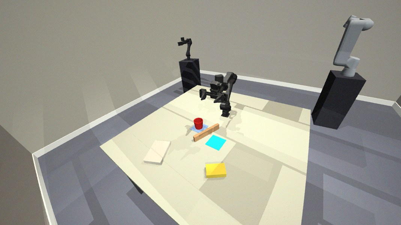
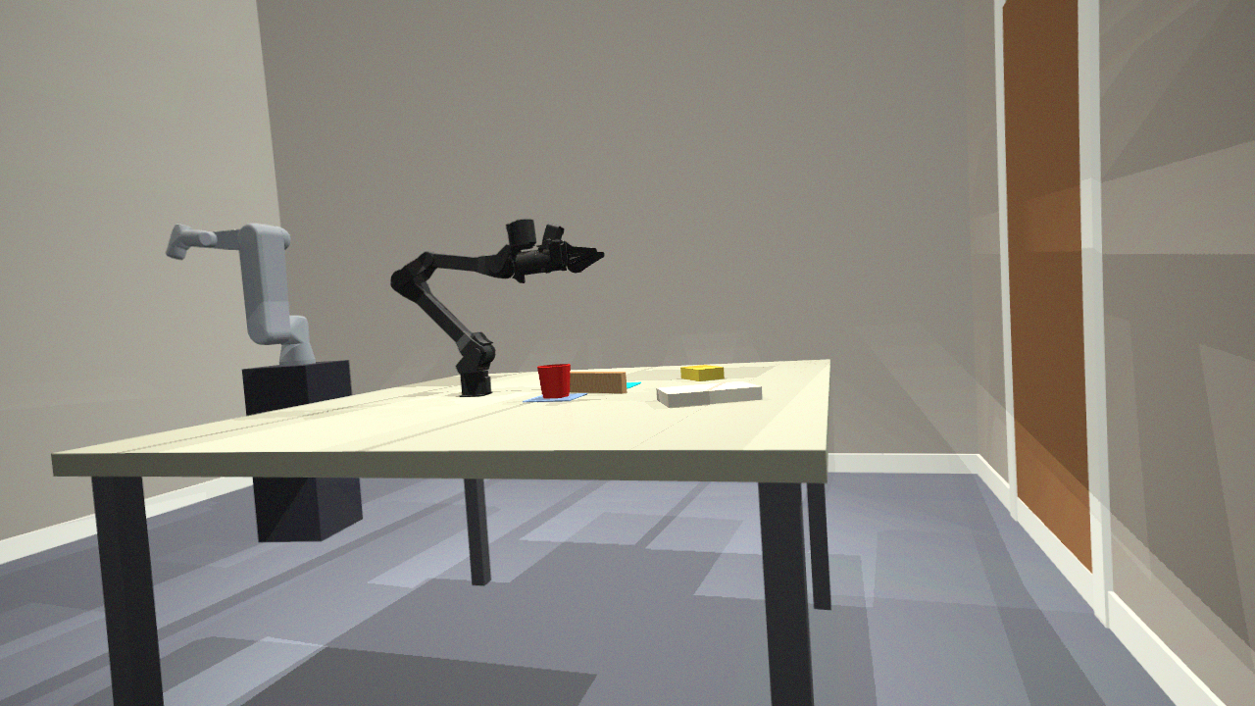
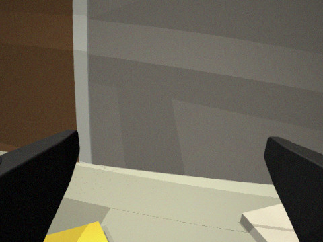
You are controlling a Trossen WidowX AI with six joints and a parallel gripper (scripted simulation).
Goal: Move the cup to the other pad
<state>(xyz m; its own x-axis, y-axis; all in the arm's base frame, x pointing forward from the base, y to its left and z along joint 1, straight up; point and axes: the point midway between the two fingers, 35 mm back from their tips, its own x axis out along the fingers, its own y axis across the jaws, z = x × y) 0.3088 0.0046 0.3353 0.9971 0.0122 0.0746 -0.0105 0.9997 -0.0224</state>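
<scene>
Exterior view: pale table (image 2: 614, 438) in a grey-walled room, hand (image 2: 589, 256) spread apart above.

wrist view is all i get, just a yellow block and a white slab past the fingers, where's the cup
Observer: The red cup stands upright on a pale blue pad, close to the arm's base and below your camera's line of sight.
Operator: is the gripper anywhere near it
Observer: No. The gripper is open and high above the table, pointing roughly level.
Operator: where's the other pad
Observer: The cyan pad lies just past a wooden bar that sits between the two pads.
Operator: anything on the cyan pad
Observer: Nothing on it; the yellow block lies farther out.
</scene>
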